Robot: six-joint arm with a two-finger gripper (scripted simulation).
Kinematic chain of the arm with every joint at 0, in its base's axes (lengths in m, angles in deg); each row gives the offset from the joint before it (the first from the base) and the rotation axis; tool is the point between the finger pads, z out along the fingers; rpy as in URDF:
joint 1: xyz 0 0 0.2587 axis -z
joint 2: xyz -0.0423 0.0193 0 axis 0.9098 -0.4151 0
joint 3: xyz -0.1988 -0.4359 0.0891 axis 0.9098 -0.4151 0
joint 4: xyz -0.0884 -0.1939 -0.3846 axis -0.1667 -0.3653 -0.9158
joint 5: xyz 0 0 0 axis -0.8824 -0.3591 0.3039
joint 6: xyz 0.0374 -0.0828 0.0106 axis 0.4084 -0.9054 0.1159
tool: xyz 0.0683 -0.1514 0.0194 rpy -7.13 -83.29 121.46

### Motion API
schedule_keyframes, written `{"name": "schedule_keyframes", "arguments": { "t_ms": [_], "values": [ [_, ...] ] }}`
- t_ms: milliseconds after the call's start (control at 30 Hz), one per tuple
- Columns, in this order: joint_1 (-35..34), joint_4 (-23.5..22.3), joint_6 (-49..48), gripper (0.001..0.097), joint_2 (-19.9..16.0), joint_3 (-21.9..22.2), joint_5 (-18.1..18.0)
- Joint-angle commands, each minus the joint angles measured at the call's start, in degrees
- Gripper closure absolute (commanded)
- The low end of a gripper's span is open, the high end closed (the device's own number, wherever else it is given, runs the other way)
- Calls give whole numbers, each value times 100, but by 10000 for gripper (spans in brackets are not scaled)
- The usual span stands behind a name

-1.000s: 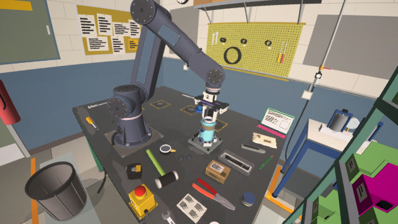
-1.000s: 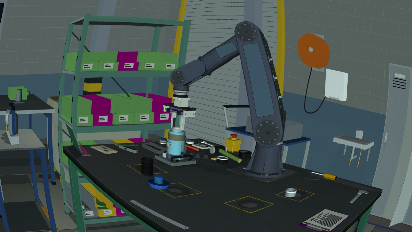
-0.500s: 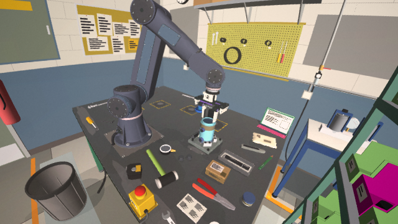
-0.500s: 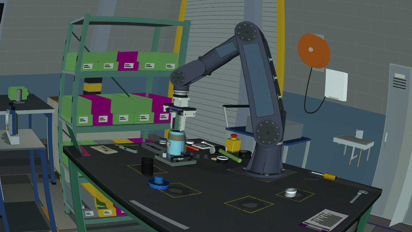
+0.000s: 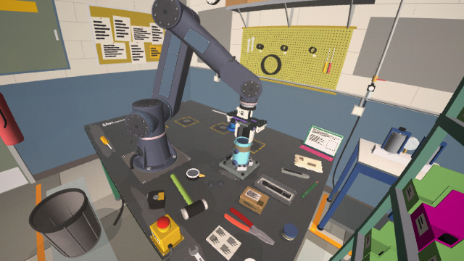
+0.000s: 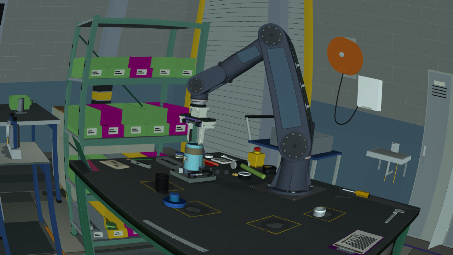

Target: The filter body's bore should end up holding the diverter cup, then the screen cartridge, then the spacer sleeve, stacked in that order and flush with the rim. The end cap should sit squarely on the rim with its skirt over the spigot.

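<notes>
The light-blue filter body (image 5: pixel 241 151) (image 6: pixel 193 158), with a tan band near its top, stands upright clamped on a grey fixture plate (image 5: pixel 239 167) at the middle of the bench. My gripper (image 5: pixel 245 136) (image 6: pixel 195 140) hangs open straight over its rim, holding nothing. What sits inside the bore is hidden. A black cylinder (image 6: pixel 162 183) stands on a marked square nearby, a blue flanged part (image 6: pixel 174 200) (image 5: pixel 231 127) lies beside another square, and a small white ring part (image 6: pixel 319 211) sits on a far square.
The grey tray (image 5: pixel 275 188) with a dark tool lies right of the fixture, beside a cardboard box (image 5: pixel 254 199). A green-handled mallet (image 5: pixel 188 197), red pliers (image 5: pixel 248 225), a tape measure (image 5: pixel 156 199) and an emergency-stop box (image 5: pixel 165 232) crowd the bench's near end. A bin (image 5: pixel 66 221) stands on the floor.
</notes>
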Motion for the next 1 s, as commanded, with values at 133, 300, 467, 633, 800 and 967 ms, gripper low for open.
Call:
{"name": "schedule_keyframes", "arguments": {
  "t_ms": [133,300,467,633,800,967],
  "values": [
    [0,0,0,266,3,3,0],
    [0,0,0,266,3,3,0],
    [0,0,0,266,13,11,18],
    [0,0,0,266,85,64,141],
    [0,0,0,266,179,140,311],
    [0,0,0,266,224,178,397]
  ]
}}
